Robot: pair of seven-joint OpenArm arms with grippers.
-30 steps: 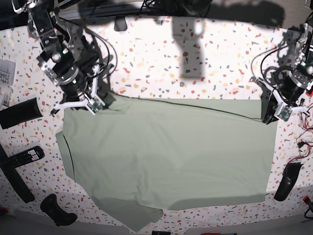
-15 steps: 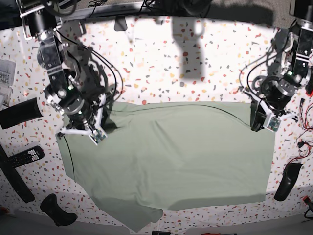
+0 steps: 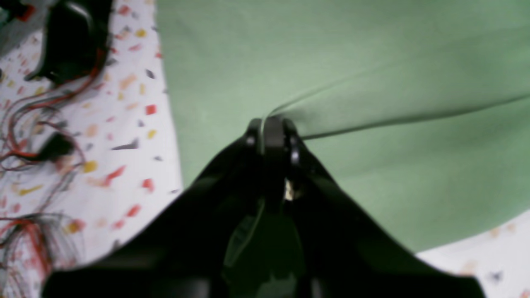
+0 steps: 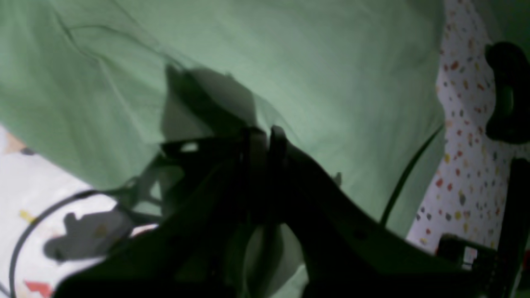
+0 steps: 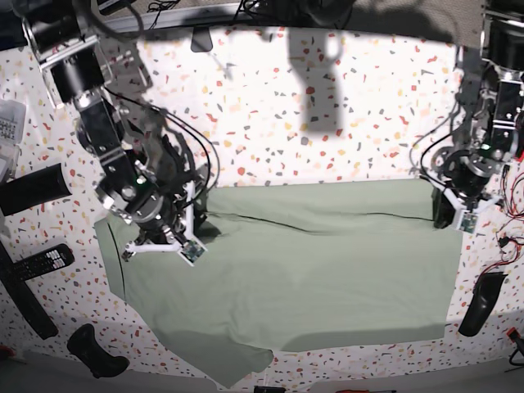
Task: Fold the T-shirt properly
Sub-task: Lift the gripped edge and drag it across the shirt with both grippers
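The pale sage-green T-shirt (image 5: 327,278) lies spread on the terrazzo table (image 5: 327,106). My right gripper (image 5: 191,248), on the base view's left, is shut on the shirt's far left edge and holds it over the cloth. In the right wrist view the shut jaws (image 4: 263,134) pinch green fabric (image 4: 290,62). My left gripper (image 5: 460,219), on the base view's right, is shut on the far right corner. In the left wrist view its jaws (image 3: 269,124) clamp a thin fabric edge, and a taut crease runs from it across the shirt (image 3: 372,62). Collar and buttons are hidden.
A black remote (image 5: 45,262), a black bar (image 5: 33,188) and a black controller (image 5: 94,352) lie at the left. A black handle-shaped object (image 5: 483,303) and red wires (image 5: 512,237) lie at the right edge. The same dark object (image 3: 70,37) and wires show in the left wrist view.
Both grippers have moved toward the table's front, pulling the shirt's far edge over the cloth. The right gripper has travelled farther, down and inward. The far edge now sits lower.
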